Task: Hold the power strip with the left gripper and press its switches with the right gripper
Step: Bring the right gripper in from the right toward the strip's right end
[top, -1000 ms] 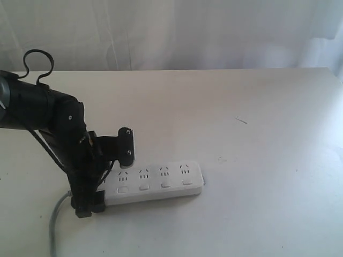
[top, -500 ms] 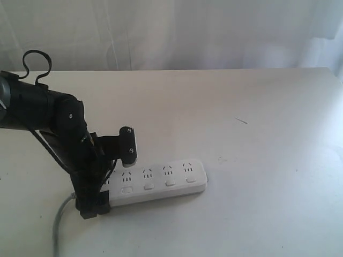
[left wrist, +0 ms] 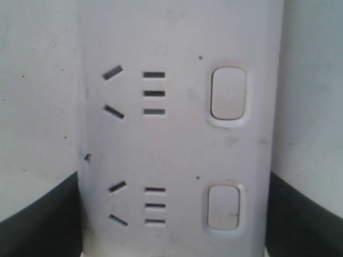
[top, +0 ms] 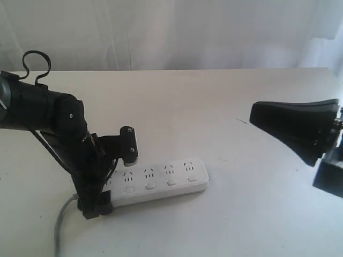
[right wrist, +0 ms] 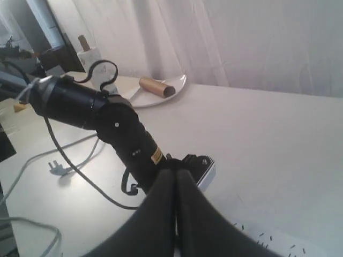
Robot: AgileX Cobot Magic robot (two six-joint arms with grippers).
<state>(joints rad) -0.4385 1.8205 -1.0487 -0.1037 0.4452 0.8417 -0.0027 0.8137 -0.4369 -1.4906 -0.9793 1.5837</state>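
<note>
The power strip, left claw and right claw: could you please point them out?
power strip (top: 161,186), exterior view, top face between two switches.
left claw (left wrist: 172,184), left wrist view, midway between its fingertips.
right claw (right wrist: 175,174), right wrist view, where its closed tips meet.

Your power strip (top: 161,184) lies on the table (top: 214,96), left of centre, running left to right with its right end a little farther back. Its switches (top: 151,186) sit in a row along the near edge, each with a socket group behind it. The cord (top: 58,227) leaves the left end toward the near edge. Your left claw (top: 96,199) straddles that left end, one finger against each long side. Your right claw (top: 256,115) hangs above the table on the right, well apart from the strip, tip pointing left.
</note>
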